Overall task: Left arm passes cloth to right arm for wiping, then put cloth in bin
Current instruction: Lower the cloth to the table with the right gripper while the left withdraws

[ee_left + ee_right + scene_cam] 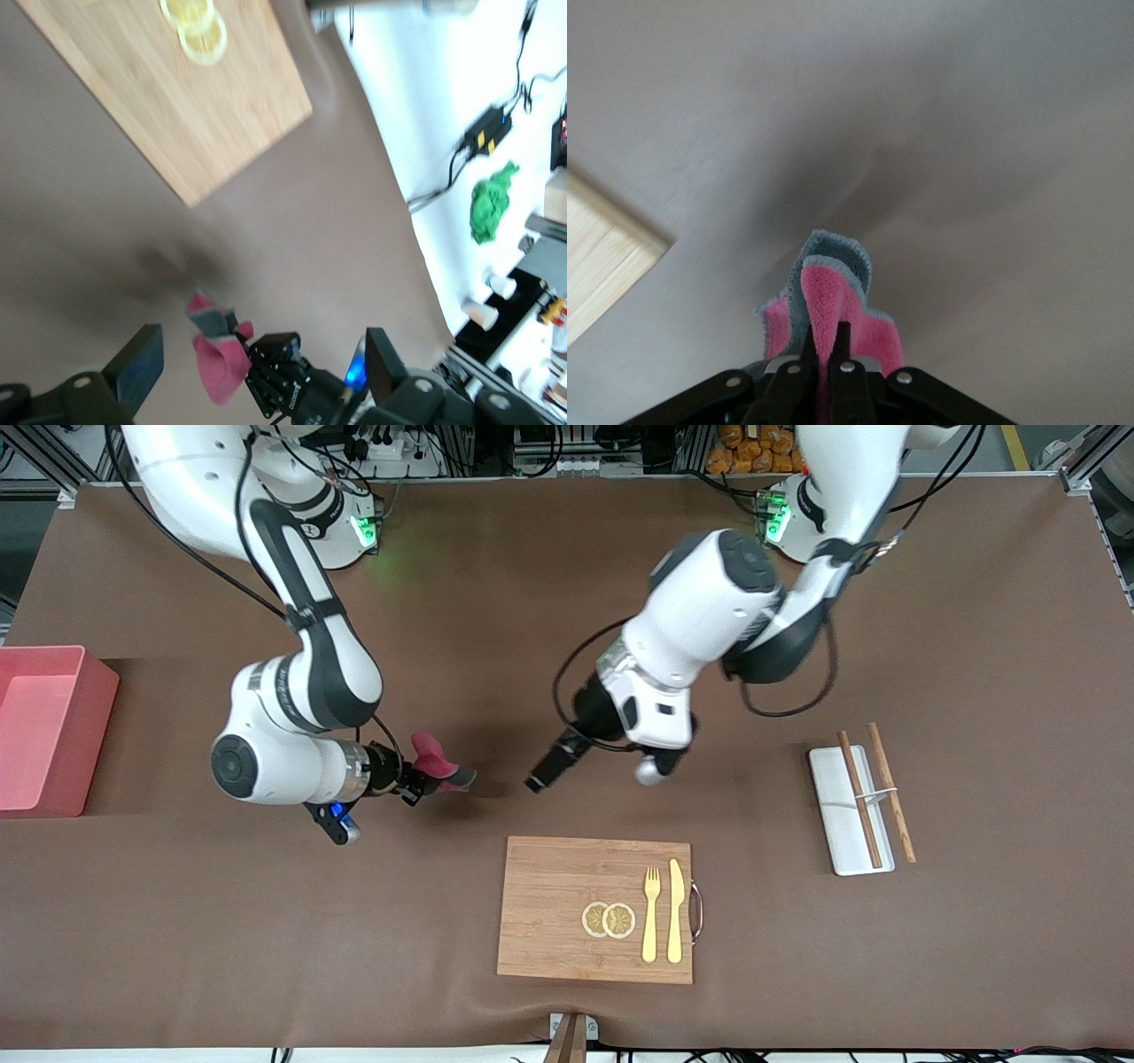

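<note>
We see the red cloth (pixel 436 764) pinched tight in the right gripper (pixel 416 782), up in the air over the brown table (pixel 266 921), between the pink bin (pixel 53 731) and the wooden board (pixel 594 908). The left gripper (pixel 551 766) hangs close by with its fingers spread wide and nothing in them. So we think the pass is done and wiping comes next. For that, the right arm must bring the cloth down flat and rub. The bin comes last.
</note>
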Controlling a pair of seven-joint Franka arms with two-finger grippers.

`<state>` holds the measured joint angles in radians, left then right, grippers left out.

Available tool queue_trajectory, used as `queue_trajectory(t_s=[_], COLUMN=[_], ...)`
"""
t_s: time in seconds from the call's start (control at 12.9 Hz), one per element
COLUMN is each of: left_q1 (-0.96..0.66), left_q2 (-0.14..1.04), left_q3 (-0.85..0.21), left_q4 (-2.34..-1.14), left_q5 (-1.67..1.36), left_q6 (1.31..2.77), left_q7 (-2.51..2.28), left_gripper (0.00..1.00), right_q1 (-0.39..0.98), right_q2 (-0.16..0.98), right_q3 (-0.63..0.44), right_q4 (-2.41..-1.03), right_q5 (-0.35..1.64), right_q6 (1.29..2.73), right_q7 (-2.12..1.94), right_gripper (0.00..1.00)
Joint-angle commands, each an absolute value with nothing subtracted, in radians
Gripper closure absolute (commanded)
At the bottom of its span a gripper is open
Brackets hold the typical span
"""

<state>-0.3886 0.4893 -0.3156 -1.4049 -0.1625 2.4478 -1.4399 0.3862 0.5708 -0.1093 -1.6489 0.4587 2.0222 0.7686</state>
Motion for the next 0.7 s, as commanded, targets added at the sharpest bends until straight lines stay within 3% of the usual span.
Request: queue_trajectory(t_s=[0.0, 0.31, 0.62], left_q1=[-0.313, -0.186, -0.062], left_q2=[0.419, 0.347, 0.290], left_q3=[-0.314, -0.314, -0.314], left_q4=[-1.428, -1.433, -1.433], left_q5=[-0.129, -0.077, -0.002], left_q6=[2.289, 2.033, 1.858], left_q7=[-1.308, -0.987, -0.716], left_gripper=[0.00, 0.00, 0.00], right_q1=[0.330, 0.198, 0.017], right_q2=[0.623, 0.679, 0.681], right_q3=[-0.114, -0.115, -0.114], right_q4=[-1.660, -1.661, -1.651], right_q5=[0.384, 0.329, 0.129], right_q6=[2.077, 2.153, 2.192], right_q7=[0.617, 0.315, 0.039], right_gripper=[1.00, 1.00, 1.00])
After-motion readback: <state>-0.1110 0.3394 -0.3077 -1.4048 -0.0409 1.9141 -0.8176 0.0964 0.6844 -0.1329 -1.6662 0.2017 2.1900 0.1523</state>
